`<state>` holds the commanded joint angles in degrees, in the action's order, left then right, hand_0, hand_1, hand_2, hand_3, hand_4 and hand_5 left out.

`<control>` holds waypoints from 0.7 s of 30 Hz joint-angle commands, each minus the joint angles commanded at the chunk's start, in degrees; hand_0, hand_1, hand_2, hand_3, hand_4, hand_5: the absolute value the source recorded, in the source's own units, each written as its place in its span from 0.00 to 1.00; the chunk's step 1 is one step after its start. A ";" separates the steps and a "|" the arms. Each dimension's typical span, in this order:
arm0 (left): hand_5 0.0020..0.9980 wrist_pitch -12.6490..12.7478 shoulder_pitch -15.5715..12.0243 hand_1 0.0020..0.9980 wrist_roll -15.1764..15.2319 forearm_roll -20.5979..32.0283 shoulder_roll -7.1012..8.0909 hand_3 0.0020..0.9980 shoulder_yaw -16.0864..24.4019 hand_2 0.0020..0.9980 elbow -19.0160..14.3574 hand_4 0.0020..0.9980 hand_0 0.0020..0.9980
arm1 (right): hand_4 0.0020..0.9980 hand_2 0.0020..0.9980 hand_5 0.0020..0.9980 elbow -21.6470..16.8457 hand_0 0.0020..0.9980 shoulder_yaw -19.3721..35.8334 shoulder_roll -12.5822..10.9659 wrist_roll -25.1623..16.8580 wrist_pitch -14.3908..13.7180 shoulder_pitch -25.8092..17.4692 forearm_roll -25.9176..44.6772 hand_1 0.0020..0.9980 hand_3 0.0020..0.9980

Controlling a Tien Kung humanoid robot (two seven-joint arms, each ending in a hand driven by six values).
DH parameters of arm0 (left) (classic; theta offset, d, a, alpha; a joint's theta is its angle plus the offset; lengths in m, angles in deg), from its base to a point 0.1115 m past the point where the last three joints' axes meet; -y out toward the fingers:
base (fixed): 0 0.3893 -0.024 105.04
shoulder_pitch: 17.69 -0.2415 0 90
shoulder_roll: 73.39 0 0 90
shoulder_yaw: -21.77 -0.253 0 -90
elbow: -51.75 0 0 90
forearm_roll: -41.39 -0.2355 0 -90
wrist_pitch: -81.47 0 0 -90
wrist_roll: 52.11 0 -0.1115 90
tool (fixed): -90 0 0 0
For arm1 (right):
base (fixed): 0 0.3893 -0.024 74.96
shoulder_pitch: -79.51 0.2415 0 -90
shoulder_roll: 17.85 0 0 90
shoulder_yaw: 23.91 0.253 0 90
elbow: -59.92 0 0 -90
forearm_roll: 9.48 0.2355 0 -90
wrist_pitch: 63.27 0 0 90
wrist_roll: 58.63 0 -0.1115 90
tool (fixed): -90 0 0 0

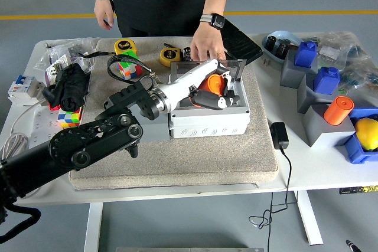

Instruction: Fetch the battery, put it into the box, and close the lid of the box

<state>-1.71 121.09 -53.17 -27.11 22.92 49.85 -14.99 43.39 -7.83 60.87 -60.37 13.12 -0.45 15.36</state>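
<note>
White table, frame centre: our left hand [208, 87] grasps the orange cylindrical battery [208, 83] over the open grey plastic box [209, 113]; we judge it rigid, smooth, best gripped round its sides.

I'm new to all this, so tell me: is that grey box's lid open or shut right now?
Open. The clear lid stands raised at the back of the grey box, steadied by a person's hand, while the left hand holds an orange battery over the opening.

Bright, even light falls from overhead, with no harsh glare on the white desk [331, 166]. Soft, short shadows lie under the grey plastic box with its clear raised lid [209, 119] and along the beige felt mat [195, 157] by the desk's near edge. Focus is sharp throughout; the white-and-black left hand [209, 87] shows slight motion blur.
</note>
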 joint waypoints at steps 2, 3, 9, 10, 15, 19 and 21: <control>0.00 -0.17 1.39 0.11 -0.63 -0.36 -1.01 0.14 -0.51 0.10 1.22 0.00 0.21 | 0.88 0.64 0.43 0.02 0.67 -0.10 0.00 -0.04 -0.02 -0.05 0.09 0.64 0.54; 0.00 -0.27 2.14 0.11 -1.09 -0.71 -1.58 0.14 -0.89 0.10 1.96 0.00 0.21 | 0.88 0.64 0.43 0.03 0.67 -0.15 -0.02 -0.08 -0.01 -0.09 0.21 0.64 0.54; 0.00 -0.76 5.52 0.11 -1.92 -0.73 -4.11 0.14 -3.60 0.11 6.47 0.00 0.21 | 0.88 0.64 0.43 0.03 0.67 -0.11 -0.18 -0.28 -0.15 -0.02 0.36 0.64 0.54; 0.00 -1.03 6.05 0.11 -2.60 -0.97 -4.65 0.14 -3.97 0.11 7.57 0.00 0.21 | 0.88 0.64 0.43 0.03 0.67 -0.11 -0.24 -0.30 -0.21 0.05 0.32 0.64 0.54; 0.00 -1.52 7.26 0.12 -5.68 -1.91 -6.00 0.15 -4.93 0.11 10.78 0.07 0.22 | 0.88 0.64 0.43 0.01 0.67 -0.33 -0.35 -0.36 -0.22 0.13 0.58 0.64 0.54; 0.00 -1.65 7.48 0.14 -8.64 -2.50 -6.32 0.16 -4.68 0.12 12.47 0.34 0.22 | 0.88 0.64 0.43 -0.03 0.67 -0.26 -0.35 -0.48 -0.29 0.13 0.62 0.64 0.54; 0.00 -1.70 7.50 0.14 -10.00 -2.82 -6.32 0.16 -4.48 0.12 12.59 0.34 0.22 | 0.88 0.64 0.43 -0.05 0.67 -0.08 -0.36 -0.50 -0.36 0.12 0.51 0.64 0.54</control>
<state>-3.41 128.59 -63.16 -29.93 16.61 45.37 -2.41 43.34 -7.91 60.51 -60.87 12.76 -0.33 15.87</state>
